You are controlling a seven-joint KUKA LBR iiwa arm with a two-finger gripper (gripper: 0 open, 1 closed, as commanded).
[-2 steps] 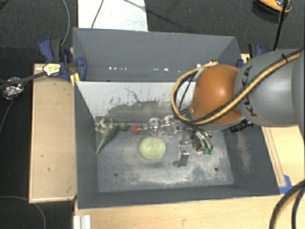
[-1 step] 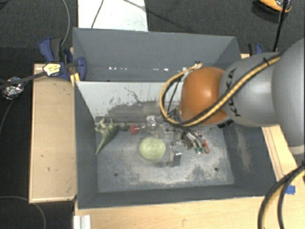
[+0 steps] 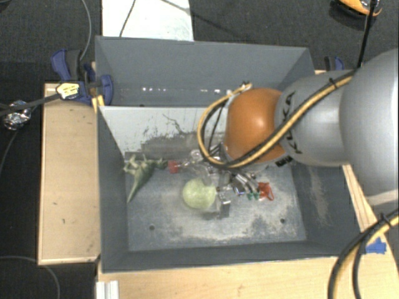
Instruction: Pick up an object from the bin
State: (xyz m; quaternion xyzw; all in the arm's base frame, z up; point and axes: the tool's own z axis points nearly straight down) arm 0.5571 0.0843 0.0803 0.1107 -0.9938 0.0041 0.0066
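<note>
End effector: your end effector (image 3: 220, 199) stood low over the middle of the bin floor, a cluster of small shiny metal parts under the wrist. You could not tell whether it was apart or together.
Nearest thing: a pale green ball (image 3: 196, 196), round, smooth and matte, lay on the floor near the bin's middle. It was right against the end effector's left side in the view. You could not tell whether it was gripped or only touched.
Right of the end effector: a small red piece (image 3: 267, 192), angular and glossy, lay just beside some tiny dark and green bits.
Wrist: a rounded orange cover (image 3: 249, 124), smooth like a shell, sat above the end effector. Black and yellow cables (image 3: 208, 122) looped round it.
Arm: your thick grey arm (image 3: 349, 114), with a satin finish, came in from the right.
Left part of the floor: a green toy lizard or dinosaur with a long pointed tail lay well apart from the ball. A small red thing (image 3: 174, 165) lay between the two.
Bin: your bin (image 3: 187, 73) had flat grey metal walls. Its floor was scuffed and speckled pale.
</note>
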